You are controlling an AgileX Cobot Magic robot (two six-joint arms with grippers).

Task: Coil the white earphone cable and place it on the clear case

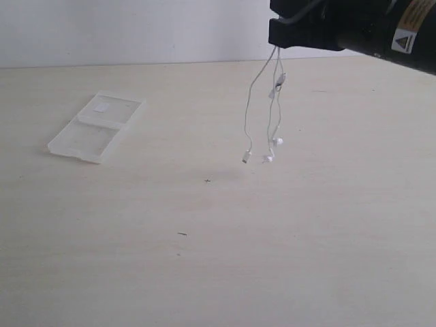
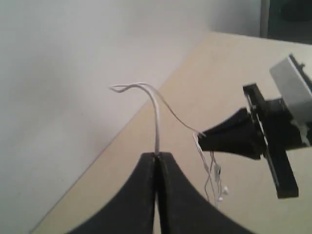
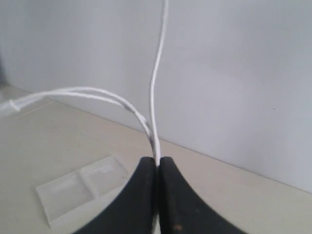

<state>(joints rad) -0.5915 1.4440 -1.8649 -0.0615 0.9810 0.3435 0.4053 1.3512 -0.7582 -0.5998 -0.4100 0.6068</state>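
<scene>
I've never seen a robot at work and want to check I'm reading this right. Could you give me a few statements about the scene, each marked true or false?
1. The white earphone cable lies flat on the table. False: it hangs in the air, its earbuds dangling above the table.
2. The left gripper and the right gripper are both shut on the cable. True.
3. The clear case lies open on the table, apart from the cable. True.
4. The cable is coiled on the case. False: no cable is on it.

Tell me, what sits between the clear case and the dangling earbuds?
Only bare table between clear case and earphone cable, per the exterior view.
</scene>
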